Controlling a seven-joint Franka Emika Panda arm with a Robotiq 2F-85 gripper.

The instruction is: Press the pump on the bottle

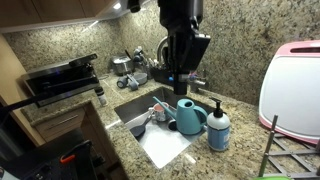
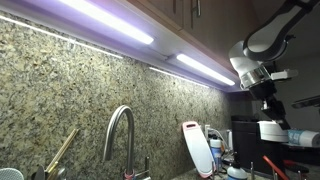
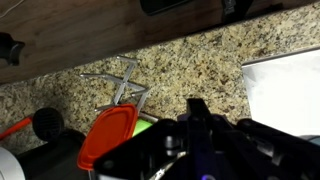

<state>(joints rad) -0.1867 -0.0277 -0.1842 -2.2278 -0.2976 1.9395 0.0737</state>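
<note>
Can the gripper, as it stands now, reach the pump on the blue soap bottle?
Probably yes. The shut gripper hangs over the counter beside the sink, higher than the pump, and nothing covers it. Only the teal watering can stands close beside the bottle.

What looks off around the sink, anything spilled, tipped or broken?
Nothing stands out in an exterior view. The bottle stands upright on the counter beside the sink, pump in place, teal watering can upright next to it. No spill visible.

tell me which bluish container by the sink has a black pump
The blue-grey bottle, topped by the pump; the teal watering can beside it has only a spout.
</note>
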